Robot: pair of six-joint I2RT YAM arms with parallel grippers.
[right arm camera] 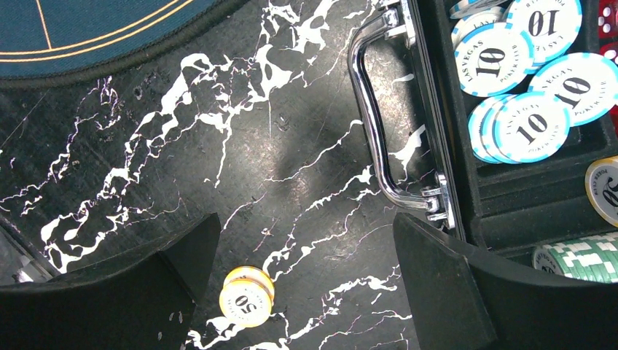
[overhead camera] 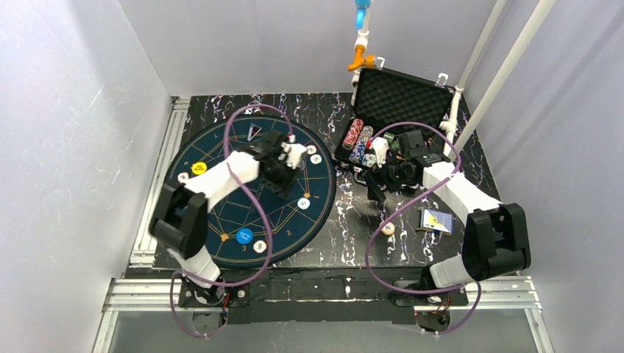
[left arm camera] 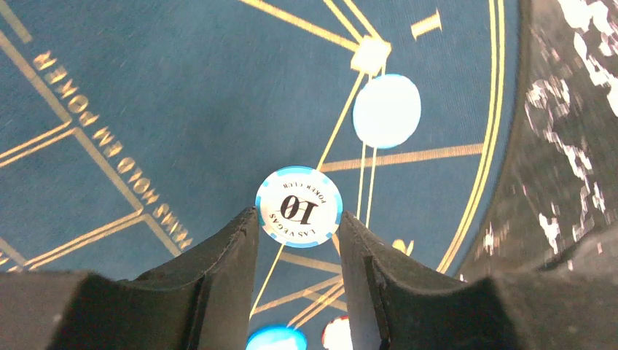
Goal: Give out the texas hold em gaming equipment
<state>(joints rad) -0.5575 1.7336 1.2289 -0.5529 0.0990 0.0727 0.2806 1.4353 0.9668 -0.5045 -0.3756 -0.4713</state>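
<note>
My left gripper (left arm camera: 299, 219) is shut on a light-blue and white poker chip (left arm camera: 299, 206) marked 10, pinched by its edges at the fingertips above the mat (left arm camera: 146, 109). In the top view this gripper (overhead camera: 283, 175) hangs over the middle right of the round mat (overhead camera: 221, 147). Several chips lie round the mat, one of them at the right (overhead camera: 303, 203), with a yellow button (overhead camera: 199, 168) and a blue button (overhead camera: 244, 236). My right gripper (right arm camera: 306, 226) is open over the marbled table beside the case (right arm camera: 466, 211). Two stacked yellow chips (right arm camera: 246, 295) marked 50 lie below its left finger.
The open black case (overhead camera: 401, 99) at the back right holds rows of chips (right arm camera: 532, 124) and green chips (right arm camera: 583, 259). Its chrome handle (right arm camera: 379, 124) juts toward my right gripper. A card box (overhead camera: 436, 220) lies by the right arm. White walls enclose the table.
</note>
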